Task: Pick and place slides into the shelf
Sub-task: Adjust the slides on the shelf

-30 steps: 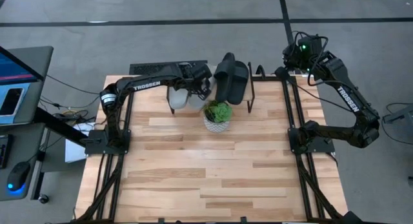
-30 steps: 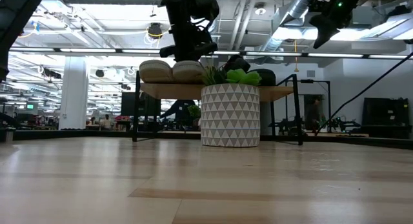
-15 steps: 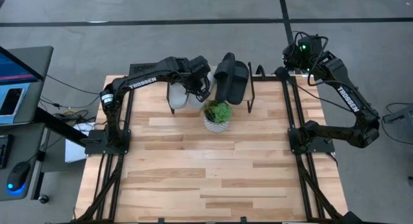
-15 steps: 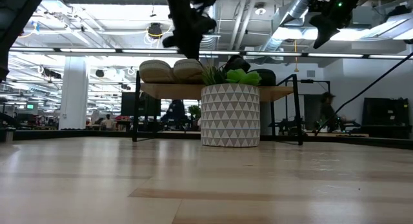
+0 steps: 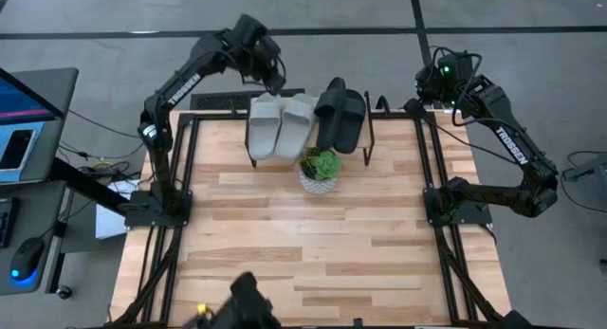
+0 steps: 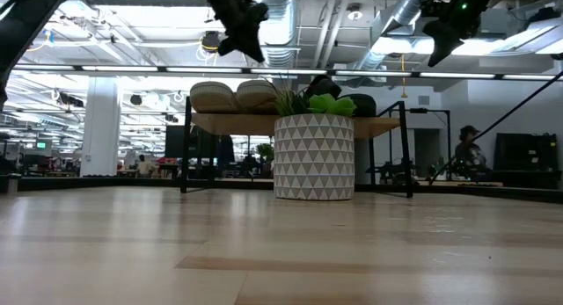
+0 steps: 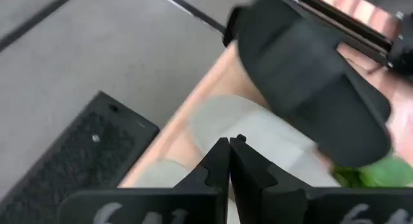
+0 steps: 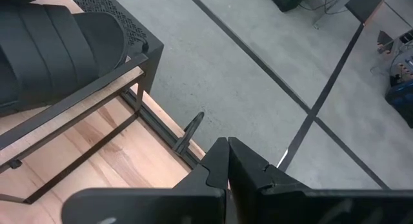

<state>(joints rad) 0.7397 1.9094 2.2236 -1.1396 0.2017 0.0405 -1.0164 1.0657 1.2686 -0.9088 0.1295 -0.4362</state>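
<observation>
Left gripper (image 5: 276,81), fingers together and empty, hangs raised; just below it the grey slides (image 5: 280,125) and black slides (image 5: 340,118) lie on the shelf (image 6: 387,126). Right gripper (image 5: 420,94), also closed, waits beyond the shelf's far end.

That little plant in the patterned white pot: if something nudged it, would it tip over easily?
Probably not easily. The pot looks squat, with a base nearly as wide as its rim, standing flat on the table. The plant is low and leafy, so little weight sits up high. On smooth wood it would likelier slide than topple.
</observation>
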